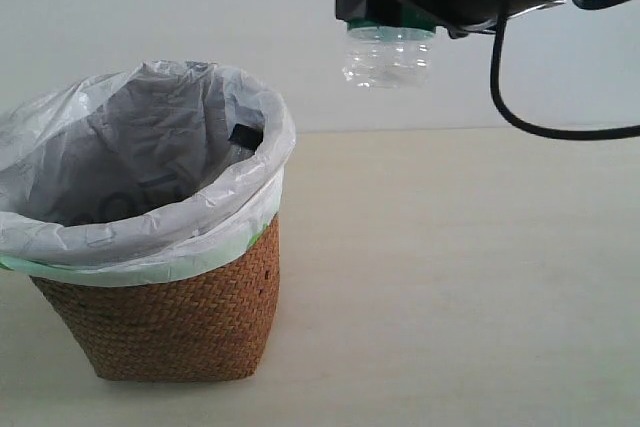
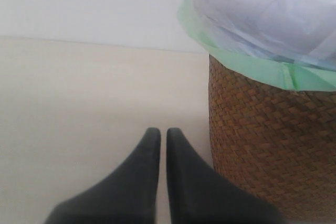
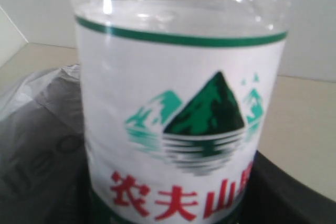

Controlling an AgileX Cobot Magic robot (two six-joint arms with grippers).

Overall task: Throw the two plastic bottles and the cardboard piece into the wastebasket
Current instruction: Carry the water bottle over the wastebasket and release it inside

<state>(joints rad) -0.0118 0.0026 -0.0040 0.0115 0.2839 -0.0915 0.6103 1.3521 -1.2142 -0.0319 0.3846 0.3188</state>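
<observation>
The wastebasket [image 1: 170, 317], brown wicker with a white bag folded over its rim, stands at the left. Above and to the right of its rim hangs a clear bottle [image 1: 388, 57] with a white-green label [image 3: 178, 129], its base pointing down. My right gripper [image 1: 390, 17] is shut on it, and one dark finger [image 3: 286, 192] shows beside the label. Inside the basket a black cap [image 1: 243, 134] peeks out against the liner; the rest of that bottle is hidden. My left gripper [image 2: 163, 135] is shut and empty, well above the table beside the basket wall [image 2: 273, 145]. The cardboard piece is out of view.
A black cable [image 1: 540, 122] loops down from the right arm at the upper right. The beige tabletop [image 1: 450, 277] stretches to the right of the basket, with a white wall behind it.
</observation>
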